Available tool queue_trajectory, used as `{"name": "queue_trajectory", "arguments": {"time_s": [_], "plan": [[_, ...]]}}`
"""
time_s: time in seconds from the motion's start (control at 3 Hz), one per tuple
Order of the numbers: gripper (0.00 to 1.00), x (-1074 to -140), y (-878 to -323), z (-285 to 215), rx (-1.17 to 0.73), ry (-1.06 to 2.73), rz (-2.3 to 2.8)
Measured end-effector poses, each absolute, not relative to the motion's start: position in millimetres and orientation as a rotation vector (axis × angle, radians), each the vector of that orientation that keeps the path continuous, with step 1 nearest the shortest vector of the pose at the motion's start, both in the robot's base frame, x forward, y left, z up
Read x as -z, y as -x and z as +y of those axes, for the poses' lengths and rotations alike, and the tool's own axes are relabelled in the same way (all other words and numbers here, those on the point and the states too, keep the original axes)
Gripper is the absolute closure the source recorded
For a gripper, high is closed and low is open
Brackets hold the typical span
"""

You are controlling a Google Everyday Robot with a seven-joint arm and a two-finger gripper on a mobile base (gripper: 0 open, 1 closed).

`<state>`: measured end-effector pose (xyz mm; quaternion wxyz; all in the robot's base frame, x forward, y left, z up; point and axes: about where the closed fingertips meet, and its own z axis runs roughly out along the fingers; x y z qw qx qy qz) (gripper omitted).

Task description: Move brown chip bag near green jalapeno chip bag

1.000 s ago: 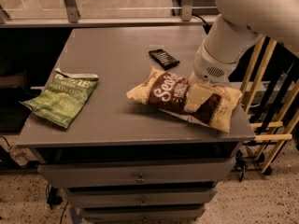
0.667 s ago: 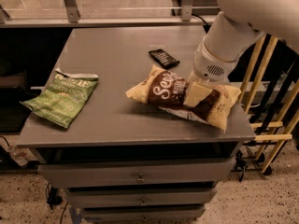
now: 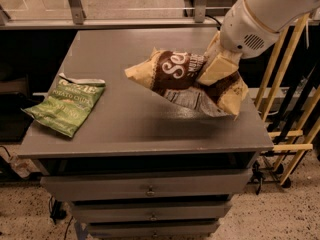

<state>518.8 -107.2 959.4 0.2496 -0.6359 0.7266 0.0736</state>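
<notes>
brown chip bag (image 3: 172, 74) hangs tilted over the grey table (image 3: 150, 129), its right half clamped in the gripper (image 3: 217, 66); green jalapeno chip bag (image 3: 67, 106) lies flat, well apart, left.

White arm (image 3: 270, 9) enters from the upper right, wrist angled down and left. Gripper (image 3: 216, 68) sits right of centre in view, cream fingers clamped on the brown chip bag (image 3: 172, 73), holding it aloft.

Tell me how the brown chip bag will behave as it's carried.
Probably floppy: clamped by the tool near one end, the brown chip bag hangs tilted above the table, its lower edge crumpled. Likely light for its size, since it looks puffy. It may slip in the grip, as its foil looks slick.
</notes>
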Motion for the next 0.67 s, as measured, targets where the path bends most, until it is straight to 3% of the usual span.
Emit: {"name": "queue_trajectory", "arguments": {"time_s": [0.67], "plan": [[1.0,-963,-527,-80,-0.184,1.796,1.919]]}}
